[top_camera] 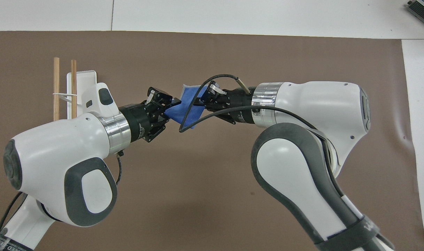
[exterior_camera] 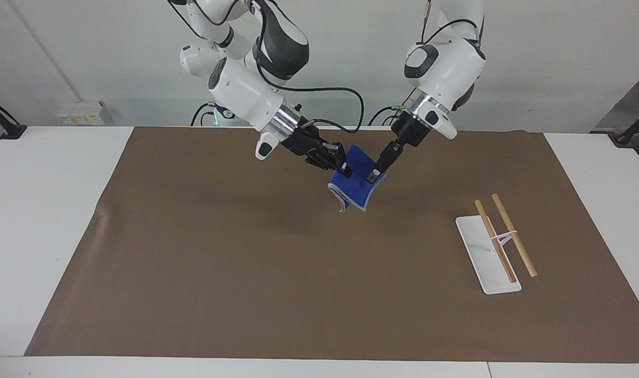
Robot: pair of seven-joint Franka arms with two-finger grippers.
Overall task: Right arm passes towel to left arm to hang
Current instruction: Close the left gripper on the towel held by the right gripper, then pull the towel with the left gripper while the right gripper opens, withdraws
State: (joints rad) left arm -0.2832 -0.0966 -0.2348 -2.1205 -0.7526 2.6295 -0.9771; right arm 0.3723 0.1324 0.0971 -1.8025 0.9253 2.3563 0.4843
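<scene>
brown mat [exterior_camera: 245,262] covers white table [exterior_camera: 41,220].

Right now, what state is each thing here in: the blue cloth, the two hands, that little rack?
towel: in the air over the brown mat, hanging from the right hand
right hand: shut on the towel
left hand: closing on the towel's other edge
rack: upright on the mat, both wooden rails bare
</scene>
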